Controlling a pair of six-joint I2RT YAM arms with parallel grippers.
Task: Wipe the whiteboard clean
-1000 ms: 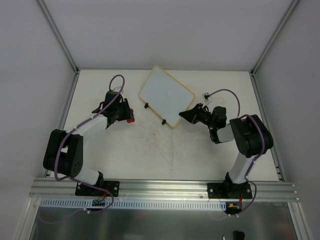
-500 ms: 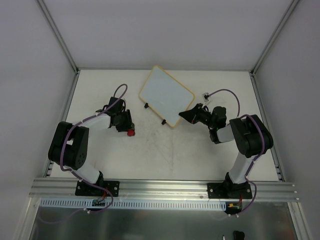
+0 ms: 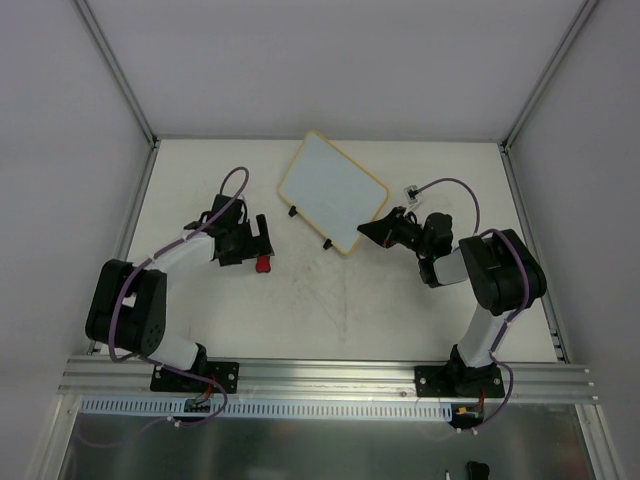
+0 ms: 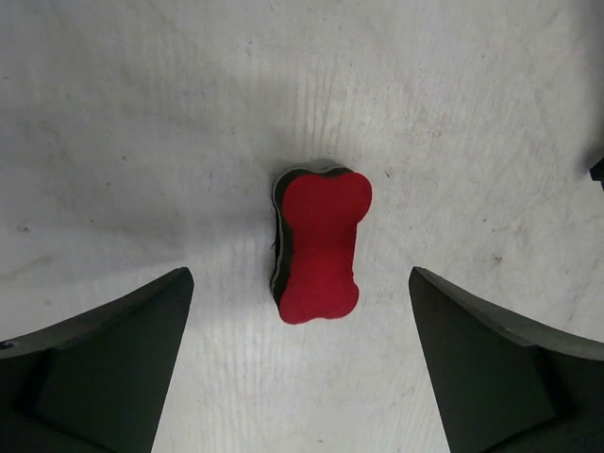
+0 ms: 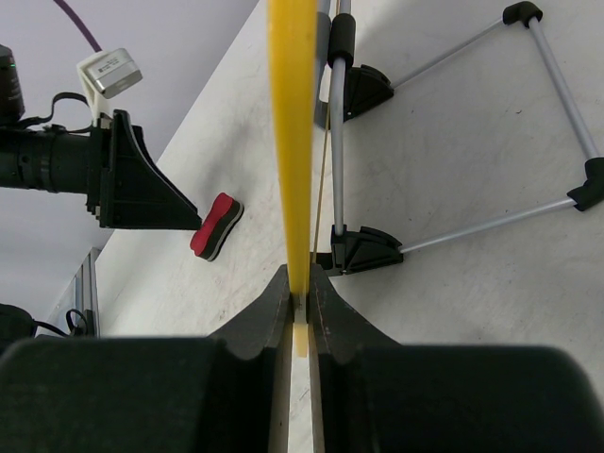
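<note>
The whiteboard (image 3: pixel 333 190) stands tilted on its black feet (image 5: pixel 366 250) at the back middle of the table, its white face blank in the top view. My right gripper (image 3: pixel 366 230) is shut on the yellow frame (image 5: pixel 293 123) at the board's near right corner, seen edge-on in the right wrist view between the pinched fingertips (image 5: pixel 300 283). The red-black eraser (image 3: pixel 263 265) lies loose on the table left of the board. My left gripper (image 4: pixel 300 276) hangs over it, open wide, with both fingers apart from the eraser (image 4: pixel 319 245).
Grey walls and metal posts close in the white table (image 3: pixel 400 310) on three sides. Both arm bases sit on the rail at the near edge. The board's wire stand legs (image 5: pixel 491 222) spread over the table behind it.
My left gripper carried the eraser down to the table, then opened and let it go. The eraser now lies free. The right gripper and the whiteboard have not moved.
</note>
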